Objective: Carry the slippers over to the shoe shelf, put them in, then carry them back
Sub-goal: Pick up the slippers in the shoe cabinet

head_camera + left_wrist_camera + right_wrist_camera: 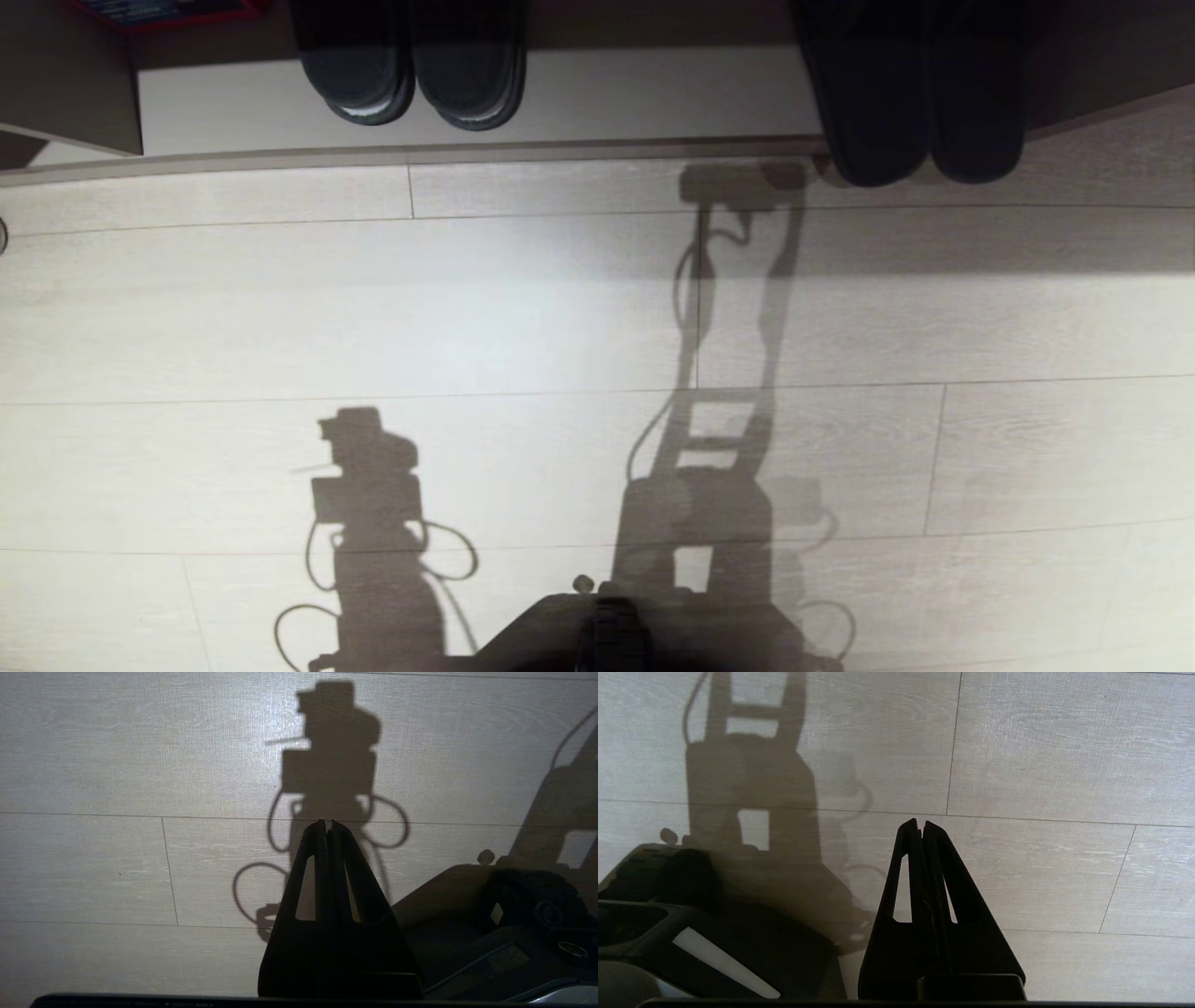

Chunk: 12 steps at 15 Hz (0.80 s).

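The slippers (920, 112), a dark matte pair, lie side by side at the far right of the shoe shelf (653, 93), their rounded toes reaching over its front edge towards the floor. Neither arm appears in the head view; only their shadows fall on the pale floor. In the left wrist view my left gripper (327, 822) hangs shut over bare floor planks with nothing in it. My right gripper (920, 821) is likewise shut and empty above the floor in the right wrist view. Both are well short of the slippers.
A shinier black pair of sandals (411, 65) sits further left on the same shelf board. An upright panel (70, 84) stands at the shelf's left end, with a red-edged item (168, 9) behind it. My dark base (607, 635) shows at the near edge.
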Available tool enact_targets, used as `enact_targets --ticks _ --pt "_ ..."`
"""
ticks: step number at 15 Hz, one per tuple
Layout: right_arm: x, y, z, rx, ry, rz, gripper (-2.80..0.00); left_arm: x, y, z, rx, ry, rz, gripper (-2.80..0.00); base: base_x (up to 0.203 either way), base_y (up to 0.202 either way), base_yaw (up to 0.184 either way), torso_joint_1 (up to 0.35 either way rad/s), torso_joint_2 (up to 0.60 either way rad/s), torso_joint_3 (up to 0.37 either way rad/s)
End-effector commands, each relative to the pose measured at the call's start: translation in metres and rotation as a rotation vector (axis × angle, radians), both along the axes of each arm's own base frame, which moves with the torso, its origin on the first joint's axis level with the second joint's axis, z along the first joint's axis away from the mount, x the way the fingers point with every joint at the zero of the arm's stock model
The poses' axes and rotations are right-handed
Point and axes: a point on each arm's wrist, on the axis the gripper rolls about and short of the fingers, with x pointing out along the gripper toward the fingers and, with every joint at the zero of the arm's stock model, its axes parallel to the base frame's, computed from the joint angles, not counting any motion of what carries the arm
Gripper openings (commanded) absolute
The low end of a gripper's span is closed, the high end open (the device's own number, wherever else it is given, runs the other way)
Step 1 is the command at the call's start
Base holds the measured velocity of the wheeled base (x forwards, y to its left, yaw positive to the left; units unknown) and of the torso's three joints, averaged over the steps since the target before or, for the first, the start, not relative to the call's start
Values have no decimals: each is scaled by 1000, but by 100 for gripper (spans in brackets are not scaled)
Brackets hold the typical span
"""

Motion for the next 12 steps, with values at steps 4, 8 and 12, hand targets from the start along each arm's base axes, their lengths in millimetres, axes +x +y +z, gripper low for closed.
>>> enact_targets --ticks 4,8,12 --pt "0 0 0 0 -1 1 -280 0 0 0 0 0 0 -280 0 0 0 3 2 -35" --pt "0 0 0 2 1 -2 -280 0 0 0 5 -3 0 -280 0 0 0 0 0 0" --pt "-2 0 32 16 -4 7 -280 0 0 0 5 -1 0 -280 0 0 0 0 0 0"
